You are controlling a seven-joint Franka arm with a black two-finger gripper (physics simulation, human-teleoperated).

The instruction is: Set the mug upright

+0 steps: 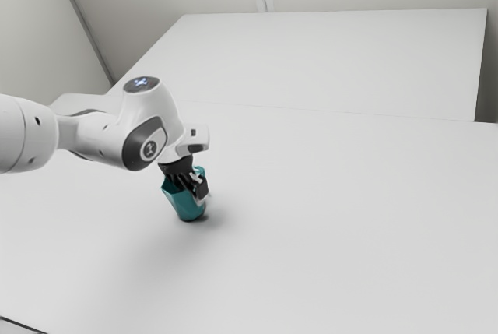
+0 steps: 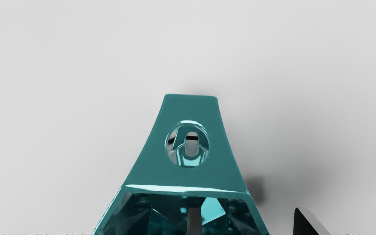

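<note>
The teal mug (image 1: 187,206) is on the table, its opening facing up and its body leaning a little toward the exterior view's left. My gripper (image 1: 194,188) reaches down at its rim, one finger over the opening and one at the outer side. In the wrist view the mug (image 2: 145,169) shows a tapering side with a round hole, and its faceted opening is nearest the hand. The gripper (image 2: 250,223) is open there: one fingertip (image 2: 194,222) appears within the opening, the other (image 2: 310,223) outside, with the mug's wall between and a visible gap beside the outer finger. The handle cannot be told clearly.
A broad white table (image 1: 334,217) surrounds the mug, with a second white surface (image 1: 334,61) behind it. Pale walls stand at the back. A dark thin edge (image 1: 23,325) crosses the exterior view's lower left corner.
</note>
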